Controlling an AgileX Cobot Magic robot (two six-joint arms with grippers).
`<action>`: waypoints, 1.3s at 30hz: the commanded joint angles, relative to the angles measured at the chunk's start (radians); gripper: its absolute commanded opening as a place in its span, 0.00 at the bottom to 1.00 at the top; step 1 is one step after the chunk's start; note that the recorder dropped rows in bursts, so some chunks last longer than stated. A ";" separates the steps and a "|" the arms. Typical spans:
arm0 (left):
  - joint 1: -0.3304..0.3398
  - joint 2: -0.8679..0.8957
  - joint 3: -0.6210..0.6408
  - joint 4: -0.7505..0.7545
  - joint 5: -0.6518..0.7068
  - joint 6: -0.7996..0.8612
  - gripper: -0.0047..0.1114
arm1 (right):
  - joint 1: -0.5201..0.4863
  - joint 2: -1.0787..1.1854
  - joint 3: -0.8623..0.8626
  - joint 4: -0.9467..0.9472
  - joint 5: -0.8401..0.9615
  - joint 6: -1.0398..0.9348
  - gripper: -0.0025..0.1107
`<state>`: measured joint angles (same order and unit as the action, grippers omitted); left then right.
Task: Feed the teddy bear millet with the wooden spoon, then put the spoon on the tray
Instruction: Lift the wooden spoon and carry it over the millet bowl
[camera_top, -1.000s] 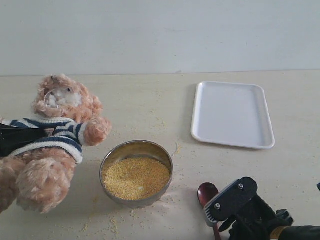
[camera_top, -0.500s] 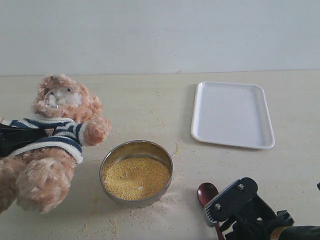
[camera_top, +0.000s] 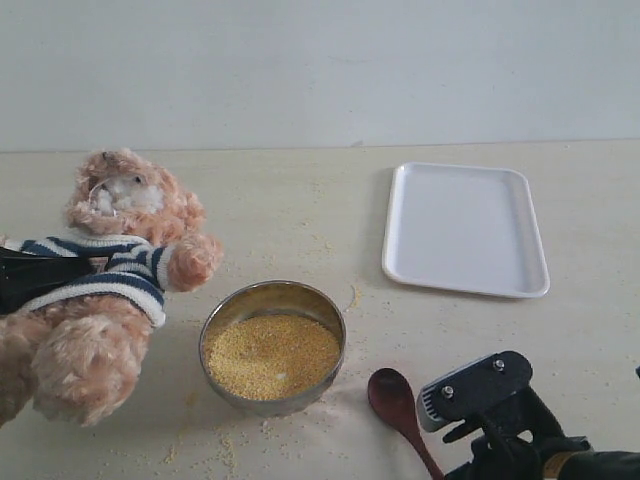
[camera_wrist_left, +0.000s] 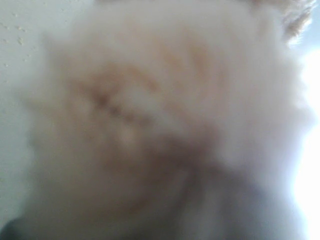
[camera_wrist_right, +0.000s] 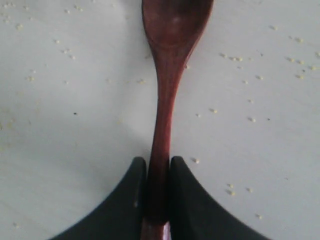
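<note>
The teddy bear leans at the left of the exterior view, and my left gripper is a black shape pressed into its striped shirt. Blurred bear fur fills the left wrist view and hides the jaws. The millet lies in a round metal bowl in front of the bear. The wooden spoon lies on the table right of the bowl. My right gripper is shut on the thin handle of the spoon, with both fingers against the wood. The white tray lies at the back right.
Loose millet grains are scattered on the table around the bowl and by the spoon. A pale wall runs along the back of the table. My right arm fills the lower right corner.
My right gripper has shut on the spoon handle. The spoon's bowl has swung left, towards the metal bowl. The bear and left gripper have not moved.
</note>
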<state>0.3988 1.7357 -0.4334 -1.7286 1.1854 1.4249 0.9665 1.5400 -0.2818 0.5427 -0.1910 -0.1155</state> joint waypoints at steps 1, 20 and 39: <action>-0.004 -0.004 -0.006 -0.016 0.036 -0.044 0.08 | -0.011 -0.080 0.000 0.004 -0.039 -0.026 0.02; -0.004 -0.004 -0.006 -0.016 0.036 -0.050 0.08 | -0.419 -0.246 -0.739 -0.317 0.786 -0.372 0.02; -0.004 -0.004 -0.006 -0.016 0.036 -0.048 0.08 | 0.043 -0.019 -0.877 -1.169 1.206 -0.187 0.02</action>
<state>0.3988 1.7357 -0.4334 -1.7286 1.1854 1.3813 0.9341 1.4949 -1.1530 -0.4900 0.9881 -0.3666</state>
